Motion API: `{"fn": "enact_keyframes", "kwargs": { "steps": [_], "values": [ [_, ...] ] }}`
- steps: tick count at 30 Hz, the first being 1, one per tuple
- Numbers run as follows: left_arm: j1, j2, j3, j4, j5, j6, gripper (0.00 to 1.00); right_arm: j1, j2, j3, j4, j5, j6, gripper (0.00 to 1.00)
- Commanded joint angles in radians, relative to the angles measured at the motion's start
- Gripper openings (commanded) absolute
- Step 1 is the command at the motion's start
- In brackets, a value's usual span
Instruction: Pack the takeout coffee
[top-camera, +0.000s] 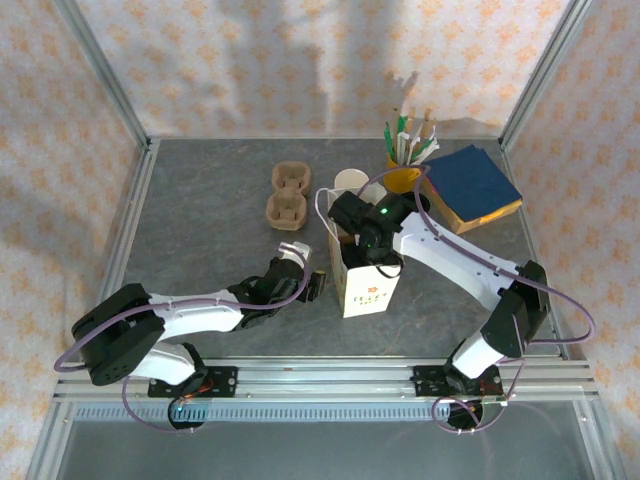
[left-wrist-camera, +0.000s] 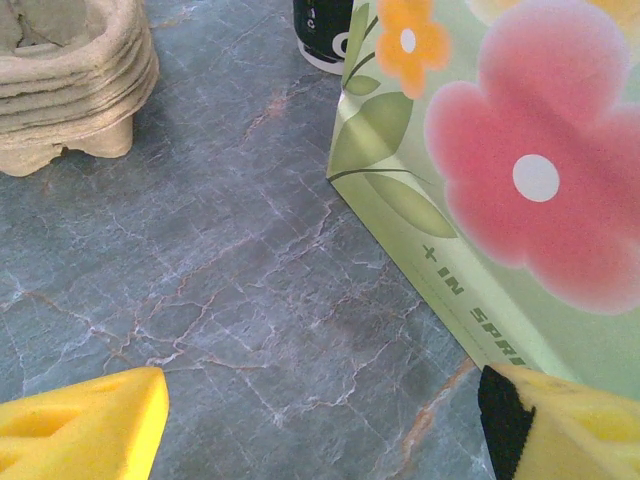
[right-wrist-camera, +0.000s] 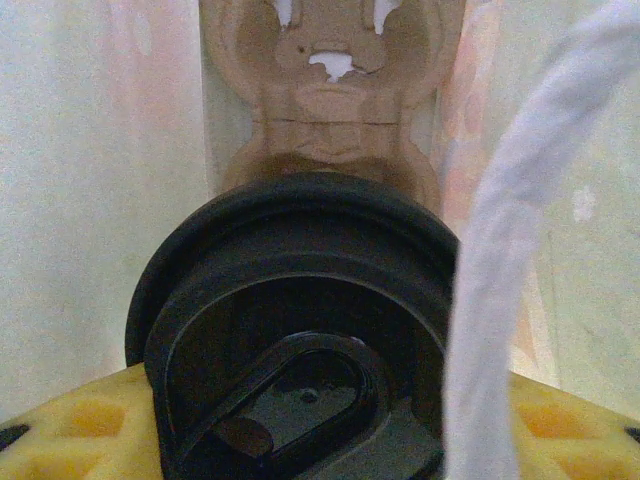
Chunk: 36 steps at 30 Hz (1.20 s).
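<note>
The takeout coffee (right-wrist-camera: 300, 300) shows its round black lid in the right wrist view, low inside the paper bag. My right gripper (right-wrist-camera: 320, 425) is shut on it, a yellow finger (right-wrist-camera: 70, 430) at each side of the lid. From above, that gripper (top-camera: 356, 243) reaches down into the mouth of the flowered bag (top-camera: 370, 290). A brown cardboard carrier (right-wrist-camera: 335, 110) lies on the bag's floor beyond the cup. My left gripper (left-wrist-camera: 320, 430) is open and empty just over the table, its right finger (left-wrist-camera: 560, 425) close against the bag's wall (left-wrist-camera: 500, 180).
The bag's white rope handle (right-wrist-camera: 510, 300) hangs beside the lid. A stack of cardboard carriers (top-camera: 288, 195) sits behind the left gripper. White cups (top-camera: 350, 182), a yellow cup of sticks (top-camera: 405, 165) and blue napkins (top-camera: 470, 185) stand behind the bag.
</note>
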Motion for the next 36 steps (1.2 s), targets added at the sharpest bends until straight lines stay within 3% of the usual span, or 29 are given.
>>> {"fn": "enact_keyframes", "kwargs": {
  "steps": [1, 36],
  "values": [
    [-0.01, 0.01, 0.025, 0.007, -0.024, -0.003, 0.83, -0.008, 0.005, 0.026, 0.006, 0.025, -0.006, 0.48],
    [-0.009, 0.016, 0.02, 0.003, -0.027, -0.007, 0.83, -0.013, 0.02, -0.041, 0.048, 0.009, -0.016, 0.48]
  ]
}}
